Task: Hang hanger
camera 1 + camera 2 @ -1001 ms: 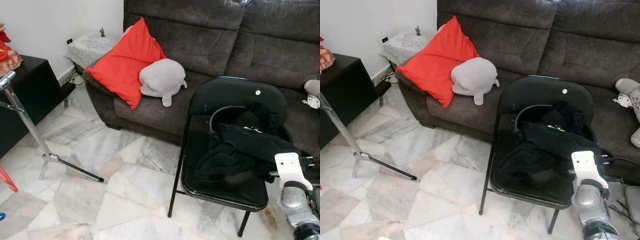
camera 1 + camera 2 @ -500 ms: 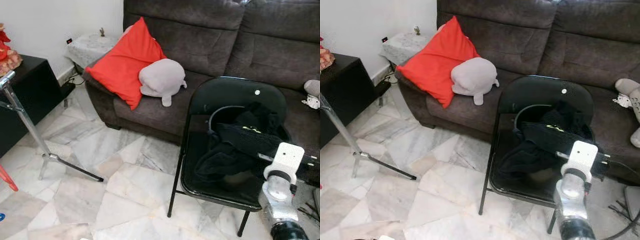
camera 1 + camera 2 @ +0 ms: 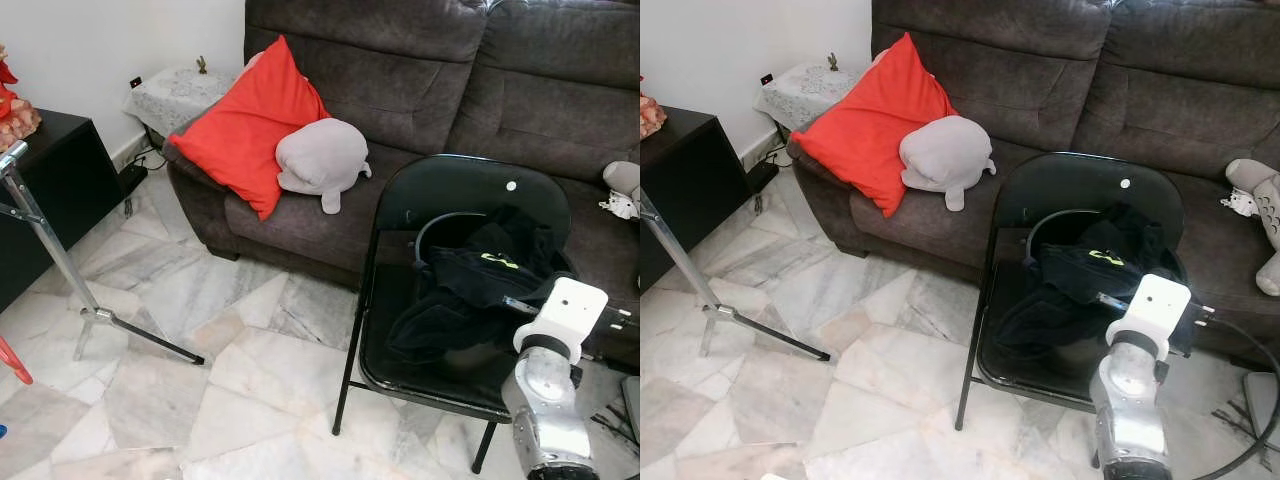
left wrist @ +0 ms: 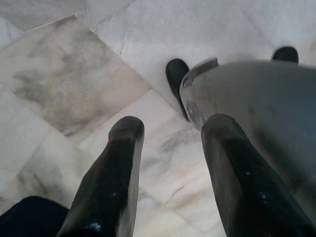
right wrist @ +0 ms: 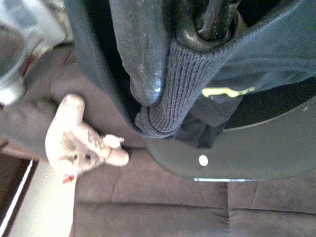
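a home living room: dark sofa (image 3: 420, 90), red cushion (image 3: 245, 125), marble floor (image 3: 200, 340).

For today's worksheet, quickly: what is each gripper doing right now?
Left gripper: open, holding nothing, above the marble floor.
Right gripper: shut on the dark garment at the chair.

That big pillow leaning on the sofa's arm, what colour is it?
The pillow is plain bright red, with no pattern. The left eye view shows it best.

Head pair looking down at chair (image 3: 470, 200), wrist views close, left facing floor (image 4: 59, 74)
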`<state>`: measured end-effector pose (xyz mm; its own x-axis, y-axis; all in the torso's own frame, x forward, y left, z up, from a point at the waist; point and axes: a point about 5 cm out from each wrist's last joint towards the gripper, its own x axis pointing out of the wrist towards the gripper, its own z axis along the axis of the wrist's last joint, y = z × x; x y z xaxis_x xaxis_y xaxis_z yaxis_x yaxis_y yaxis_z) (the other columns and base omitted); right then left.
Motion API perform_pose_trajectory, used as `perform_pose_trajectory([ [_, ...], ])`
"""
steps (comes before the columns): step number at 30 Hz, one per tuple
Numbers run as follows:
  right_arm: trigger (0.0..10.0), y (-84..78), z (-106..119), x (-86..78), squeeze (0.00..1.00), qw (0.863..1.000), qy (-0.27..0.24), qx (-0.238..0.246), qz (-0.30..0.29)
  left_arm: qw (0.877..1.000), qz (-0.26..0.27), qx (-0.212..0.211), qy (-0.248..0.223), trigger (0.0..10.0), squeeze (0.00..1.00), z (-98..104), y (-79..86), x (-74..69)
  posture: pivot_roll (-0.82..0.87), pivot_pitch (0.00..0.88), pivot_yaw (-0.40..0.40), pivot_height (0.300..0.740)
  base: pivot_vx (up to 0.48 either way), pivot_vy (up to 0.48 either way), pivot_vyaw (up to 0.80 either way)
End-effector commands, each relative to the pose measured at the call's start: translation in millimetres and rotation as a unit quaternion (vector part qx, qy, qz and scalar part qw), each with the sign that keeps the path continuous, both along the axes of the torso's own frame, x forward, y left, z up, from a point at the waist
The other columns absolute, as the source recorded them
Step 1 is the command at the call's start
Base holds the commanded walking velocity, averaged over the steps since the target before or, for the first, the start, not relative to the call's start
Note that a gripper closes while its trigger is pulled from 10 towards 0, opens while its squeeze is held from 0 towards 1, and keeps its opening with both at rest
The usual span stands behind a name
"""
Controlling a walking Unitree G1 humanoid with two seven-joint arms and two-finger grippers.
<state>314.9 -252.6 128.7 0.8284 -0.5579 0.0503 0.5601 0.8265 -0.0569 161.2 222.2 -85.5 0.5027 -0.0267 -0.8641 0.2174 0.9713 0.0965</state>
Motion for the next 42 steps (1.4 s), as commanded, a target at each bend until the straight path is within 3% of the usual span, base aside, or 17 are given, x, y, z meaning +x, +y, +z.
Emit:
perform_pose_trajectory([
  [1,10.0,2.8,12.7,2.6,0.0,1.0,-0.014,-0.017,0.007,1.0,0.008,0.004,0.017,10.0,0.0,-4.9,2.3,-12.5,0.01,0.073,-0.031,0.74,0.0,0.0,0.8],
  [16,10.0,-13.9,53.3,12.2,0.0,0.993,-0.046,-0.095,-0.055,1.0,0.004,0.005,0.016,10.0,0.0,-4.2,3.9,-11.8,0.01,0.063,-0.019,0.74,0.0,0.0,0.8],
  [19,10.0,3.7,67.9,23.6,0.0,0.991,-0.074,-0.112,-0.007,1.0,0.002,0.005,0.017,10.0,0.0,-4.0,4.2,-11.3,0.01,0.069,-0.018,0.74,0.0,0.0,0.8],
  [20,10.0,33.9,80.5,35.4,0.0,0.982,-0.1,-0.127,0.097,1.0,0.002,0.005,0.017,10.0,0.0,-3.9,4.3,-11.1,0.01,0.072,-0.016,0.74,0.0,0.0,0.8],
  [24,10.0,104.0,97.5,37.5,0.0,0.922,-0.147,-0.12,0.337,1.0,0.002,0.005,0.018,10.0,0.0,-3.8,4.5,-11.0,0.01,0.079,-0.015,0.74,0.0,0.0,0.8],
  [25,10.0,120.6,101.9,31.9,0.0,0.895,-0.159,-0.124,0.399,1.0,0.002,0.006,0.018,10.0,0.0,-3.8,4.5,-10.9,0.01,0.08,-0.015,0.74,0.0,0.0,0.8],
  [26,10.0,142.3,105.8,20.3,0.0,0.848,-0.169,-0.132,0.485,1.0,0.002,0.006,0.018,10.0,0.0,-3.7,4.8,-10.8,0.01,0.084,-0.014,0.74,0.0,0.0,0.8],
  [29,10.0,165.0,105.1,0.5,0.0,0.781,-0.164,-0.127,0.589,1.0,0.002,0.007,0.019,10.0,0.0,-3.6,5.1,-10.8,0.01,0.087,-0.013,0.74,0.0,0.0,0.8],
  [30,10.0,174.8,102.8,-12.5,0.0,0.74,-0.158,-0.12,0.642,1.0,0.001,0.007,0.019,10.0,0.0,-3.6,5.2,-10.6,0.01,0.088,-0.013,0.74,0.0,0.0,0.8],
  [32,10.0,178.9,97.8,-21.4,0.0,0.712,-0.148,-0.101,0.679,1.0,0.0,0.007,0.019,10.0,0.0,-3.5,5.1,-10.4,0.01,0.09,-0.014,0.74,0.0,0.0,0.8],
  [34,10.0,177.8,92.1,-23.3,0.0,0.706,-0.14,-0.096,0.688,1.0,0.0,0.006,0.019,10.0,0.0,-3.5,4.8,-10.1,0.01,0.091,-0.013,0.74,0.0,0.0,0.8],
  [35,10.0,174.4,88.1,-19.1,0.0,0.717,-0.135,-0.1,0.677,1.0,-0.001,0.006,0.019,10.0,0.0,-3.4,4.6,-10.0,0.01,0.092,-0.013,0.74,0.0,0.0,0.44],
  [37,10.0,165.2,75.9,-8.3,0.0,0.748,-0.113,-0.087,0.648,1.0,-0.002,0.005,0.019,10.0,0.0,-3.4,4.3,-9.8,0.01,0.092,-0.014,0.74,0.0,0.0,0.0],
  [38,10.0,152.2,59.8,1.8,0.0,0.786,-0.084,-0.072,0.609,1.0,-0.003,0.005,0.019,10.0,0.0,-3.3,4.3,-9.6,0.01,0.093,-0.014,0.74,0.0,0.0,0.0],
  [39,10.0,152.2,59.8,1.8,0.0,0.786,-0.084,-0.072,0.609,1.0,-0.003,0.005,0.019,10.0,0.0,-3.3,4.3,-9.6,0.01,0.093,-0.014,0.74,0.0,0.0,0.0],
  [41,10.0,135.8,39.8,12.6,0.0,0.836,-0.039,-0.04,0.546,1.0,-0.003,0.006,0.019,10.0,0.0,-3.2,4.7,-9.4,0.01,0.093,-0.016,0.74,0.0,0.0,0.0],
  [42,10.0,135.8,39.8,12.6,0.0,0.836,-0.039,-0.04,0.546,1.0,-0.003,0.006,0.019,10.0,0.0,-3.2,4.7,-9.4,0.01,0.093,-0.016,0.74,0.0,0.0,0.0],
])
